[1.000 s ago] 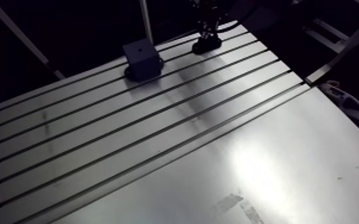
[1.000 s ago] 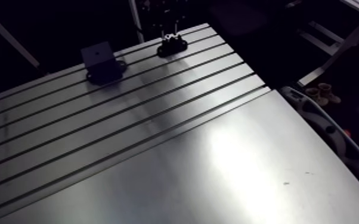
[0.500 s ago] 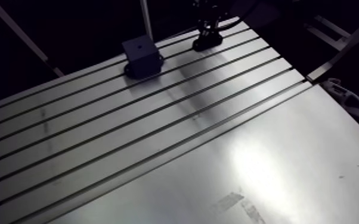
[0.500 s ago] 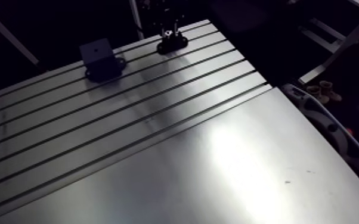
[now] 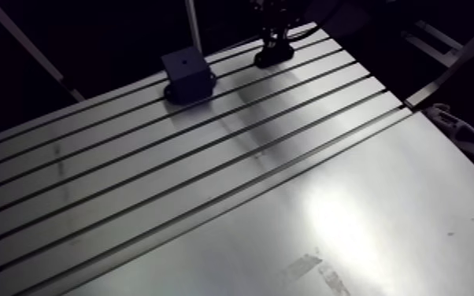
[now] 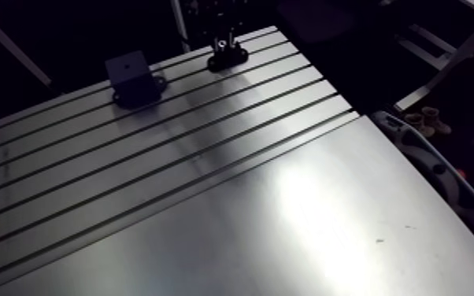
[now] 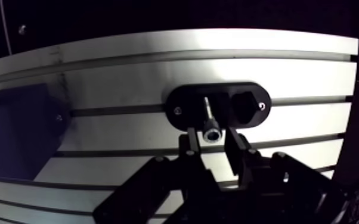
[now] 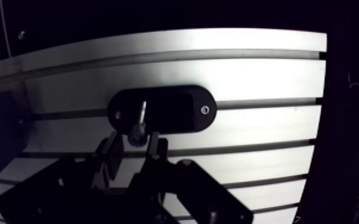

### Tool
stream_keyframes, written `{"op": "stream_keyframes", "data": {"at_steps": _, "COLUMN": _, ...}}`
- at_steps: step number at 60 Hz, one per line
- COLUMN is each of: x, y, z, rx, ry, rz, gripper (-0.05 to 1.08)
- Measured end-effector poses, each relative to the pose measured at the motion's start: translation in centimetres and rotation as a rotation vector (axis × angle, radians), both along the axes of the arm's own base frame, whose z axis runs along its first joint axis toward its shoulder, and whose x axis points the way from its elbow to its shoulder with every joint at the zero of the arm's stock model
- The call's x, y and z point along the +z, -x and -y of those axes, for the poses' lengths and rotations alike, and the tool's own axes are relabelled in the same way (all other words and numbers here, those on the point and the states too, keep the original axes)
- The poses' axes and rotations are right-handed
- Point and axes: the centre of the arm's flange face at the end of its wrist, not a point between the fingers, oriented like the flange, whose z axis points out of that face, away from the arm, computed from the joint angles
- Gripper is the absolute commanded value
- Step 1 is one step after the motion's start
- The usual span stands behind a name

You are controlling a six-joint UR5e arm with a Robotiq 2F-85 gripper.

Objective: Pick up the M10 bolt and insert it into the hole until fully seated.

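The silvery M10 bolt (image 7: 209, 121) stands nearly upright at the far end of the slotted aluminium tabletop (image 5: 209, 165). Its round socket head, with a dark recess in the middle, is on top, and a slim, bright, smooth-looking shank runs down from it. The lower end of the shank meets the black oval plastic plate (image 7: 185, 107), which lies flat across one of the tabletop's slots. The pictures do not show how deep the shank sits in the plate. A small bright screw head shows near each end of the plate, and a dark hexagonal shape sits just beside the shank.

The black two-fingered gripper (image 7: 213, 142) comes straight down over the plate. Its fingers (image 7: 192, 143) are drawn in narrow, one on each side of the bolt's head, with a small gap between them and it.

In the arm view, the dark cube-shaped block (image 5: 185, 72) stands on a wider base on the same tabletop. It is near the plate but apart from it, with a slot or two between them. A small hole (image 5: 183, 61) marks its top face.
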Motion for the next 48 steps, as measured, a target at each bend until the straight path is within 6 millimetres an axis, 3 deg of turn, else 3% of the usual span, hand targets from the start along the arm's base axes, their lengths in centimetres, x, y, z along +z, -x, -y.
{"op": "stream_keyframes", "data": {"at_steps": 48, "x": 0.25, "y": 0.08, "z": -0.04, "rx": 0.000, "ry": -0.010, "rz": -0.017, "gripper": 0.66}}
